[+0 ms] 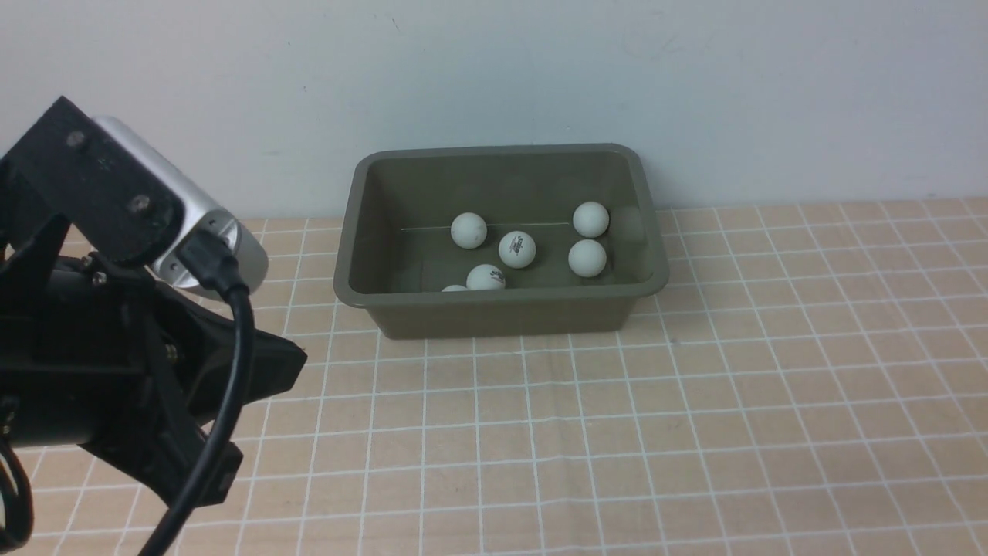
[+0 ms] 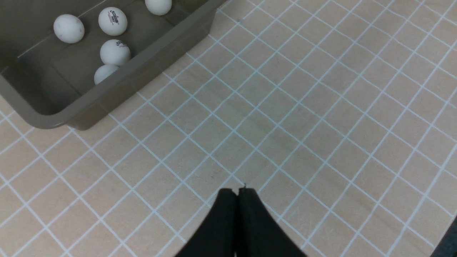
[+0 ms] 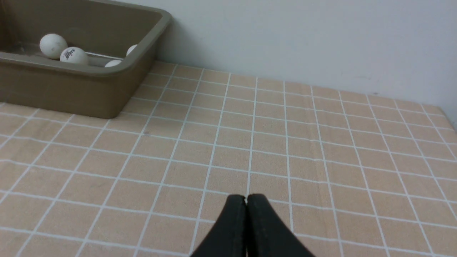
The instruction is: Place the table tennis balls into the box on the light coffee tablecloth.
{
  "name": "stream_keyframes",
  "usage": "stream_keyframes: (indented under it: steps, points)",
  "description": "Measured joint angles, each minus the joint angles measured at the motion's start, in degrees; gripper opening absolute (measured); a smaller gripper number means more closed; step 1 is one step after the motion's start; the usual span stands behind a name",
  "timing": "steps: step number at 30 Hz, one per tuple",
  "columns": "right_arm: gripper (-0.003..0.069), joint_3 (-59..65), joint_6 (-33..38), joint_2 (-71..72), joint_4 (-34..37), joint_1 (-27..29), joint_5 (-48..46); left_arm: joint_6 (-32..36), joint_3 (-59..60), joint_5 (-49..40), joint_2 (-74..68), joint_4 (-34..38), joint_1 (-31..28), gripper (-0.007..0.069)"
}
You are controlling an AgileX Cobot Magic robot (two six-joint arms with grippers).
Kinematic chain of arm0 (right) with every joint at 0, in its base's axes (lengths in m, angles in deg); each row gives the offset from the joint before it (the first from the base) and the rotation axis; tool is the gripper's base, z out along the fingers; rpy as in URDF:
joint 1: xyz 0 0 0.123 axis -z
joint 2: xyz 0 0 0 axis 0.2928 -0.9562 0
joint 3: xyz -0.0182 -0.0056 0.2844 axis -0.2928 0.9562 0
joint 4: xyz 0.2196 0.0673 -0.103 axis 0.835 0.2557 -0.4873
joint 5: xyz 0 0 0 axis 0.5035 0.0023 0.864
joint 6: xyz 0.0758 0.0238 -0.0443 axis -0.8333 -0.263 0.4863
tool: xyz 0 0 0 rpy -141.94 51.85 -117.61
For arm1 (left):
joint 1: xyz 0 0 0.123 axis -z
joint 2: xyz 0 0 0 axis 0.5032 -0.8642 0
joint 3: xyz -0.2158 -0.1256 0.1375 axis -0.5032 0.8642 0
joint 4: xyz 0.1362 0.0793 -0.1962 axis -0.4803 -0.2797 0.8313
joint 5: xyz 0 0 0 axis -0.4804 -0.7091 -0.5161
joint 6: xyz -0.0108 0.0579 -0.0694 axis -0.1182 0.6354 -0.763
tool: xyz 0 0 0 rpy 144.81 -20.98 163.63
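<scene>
The light coffee tablecloth (image 1: 695, 401) covers the whole table up to the pale wall (image 1: 540, 69) behind it. It is a peach-beige cloth with thin white lines that make small squares.

The left arm (image 1: 100, 332) is the next biggest thing, black, filling the left side of the front view, with a silver camera body (image 1: 193, 224) and a black cable (image 1: 224, 386) on it.

The box (image 1: 502, 313) stands on the cloth near the wall, a little left of the middle. It is an olive-grey tub with rounded corners and a flared rim.

The left gripper (image 2: 237, 194) hangs over bare cloth, apart from the box. Its two black fingers are pressed together and hold nothing. The right gripper (image 3: 246, 200) is also clenched on nothing, over bare cloth to the right of the box; it does not appear in the front view.

The table tennis balls (image 1: 517, 249) lie inside the box, on its floor. Five are clear in the front view: two near the right wall, three nearer the middle. A sixth ball (image 1: 455, 289) seems to peek just over the near rim, but most of it is hidden.
</scene>
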Motion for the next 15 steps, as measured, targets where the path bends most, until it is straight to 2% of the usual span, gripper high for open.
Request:
stream_keyframes:
  steps: [8,15]
  points:
    - [-0.0015,0.0,0.0,0.0,0.0,0.0,-1.9,0.0,0.0,1.2,0.0,6.2,0.0,-0.0069]
    - [-0.0015,0.0,0.0,0.0,0.0,0.0,-2.3,1.1,0.0,0.9,0.0,8.0,0.0,-0.0069]
